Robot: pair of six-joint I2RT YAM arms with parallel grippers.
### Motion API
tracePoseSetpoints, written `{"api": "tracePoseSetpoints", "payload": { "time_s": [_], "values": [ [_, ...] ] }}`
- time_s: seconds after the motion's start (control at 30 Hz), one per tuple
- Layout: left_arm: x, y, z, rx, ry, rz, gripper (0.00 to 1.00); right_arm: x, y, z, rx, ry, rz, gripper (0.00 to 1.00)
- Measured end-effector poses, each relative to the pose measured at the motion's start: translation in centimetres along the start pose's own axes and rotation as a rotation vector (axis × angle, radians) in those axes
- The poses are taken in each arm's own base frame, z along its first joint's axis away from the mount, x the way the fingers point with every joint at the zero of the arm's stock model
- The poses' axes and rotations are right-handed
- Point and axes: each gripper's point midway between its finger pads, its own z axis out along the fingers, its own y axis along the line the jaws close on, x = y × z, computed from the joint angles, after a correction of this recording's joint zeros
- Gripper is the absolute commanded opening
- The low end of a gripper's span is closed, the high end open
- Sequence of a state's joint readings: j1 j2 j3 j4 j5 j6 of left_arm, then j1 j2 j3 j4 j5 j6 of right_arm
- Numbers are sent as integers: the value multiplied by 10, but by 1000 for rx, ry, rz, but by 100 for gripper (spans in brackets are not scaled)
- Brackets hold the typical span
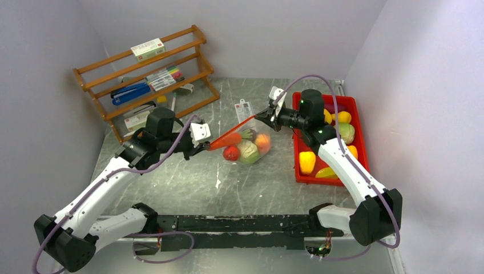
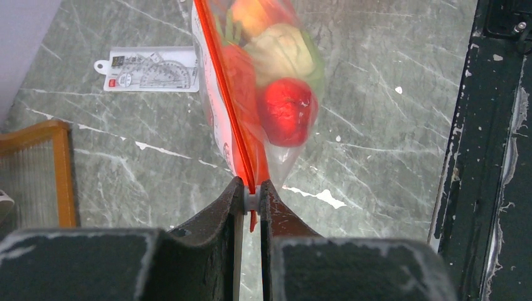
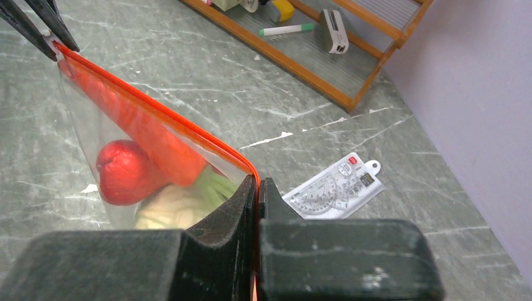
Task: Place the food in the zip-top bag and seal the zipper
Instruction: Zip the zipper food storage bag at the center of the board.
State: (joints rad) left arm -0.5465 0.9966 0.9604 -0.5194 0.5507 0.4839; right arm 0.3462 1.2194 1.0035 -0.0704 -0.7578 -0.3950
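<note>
My left claw [image 2: 251, 191] is clenched on one end of the thin red-orange zipper strip [image 2: 229, 94], pinching it between both dark fingers. My right claw [image 3: 257, 188] is clamped on the strip's other end, so the zipper runs taut and straight between the two claws. Whether its two sides are pressed fully together along the whole length, I cannot tell.

Below the strip hangs the clear crinkly zip-top bag [image 1: 248, 145], over the middle of the grey marbled counter [image 1: 188, 182]. I cannot tell whether its bottom touches the counter. Inside the bag are a round red toy fruit [image 2: 285, 110], a long orange-red tapered toy [image 1: 228, 140], a pale green and white ball [image 1: 249, 153] and a peach ball [image 1: 262, 141], packed against one another.

Behind the bag lies a flat white printed packet [image 1: 244, 108]. To the right sits a red plastic tray [image 1: 298, 165] with a yellow toy pepper [image 1: 307, 161] and other toys. A wooden rack [image 1: 145, 74] stands at the far left.
</note>
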Motion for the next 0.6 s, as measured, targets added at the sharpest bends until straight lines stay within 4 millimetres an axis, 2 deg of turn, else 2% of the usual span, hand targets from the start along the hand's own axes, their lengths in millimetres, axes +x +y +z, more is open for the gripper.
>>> {"api": "tracePoseSetpoints", "payload": {
  "time_s": [0.47, 0.6],
  "values": [
    [-4, 3, -8, -41, -7, 13, 7, -3, -3, -3, 4, -21, 33, 0],
    [-2, 2, -8, -36, -1, 9, 7, 5, -1, -5, 0, -18, 45, 0]
  ]
}}
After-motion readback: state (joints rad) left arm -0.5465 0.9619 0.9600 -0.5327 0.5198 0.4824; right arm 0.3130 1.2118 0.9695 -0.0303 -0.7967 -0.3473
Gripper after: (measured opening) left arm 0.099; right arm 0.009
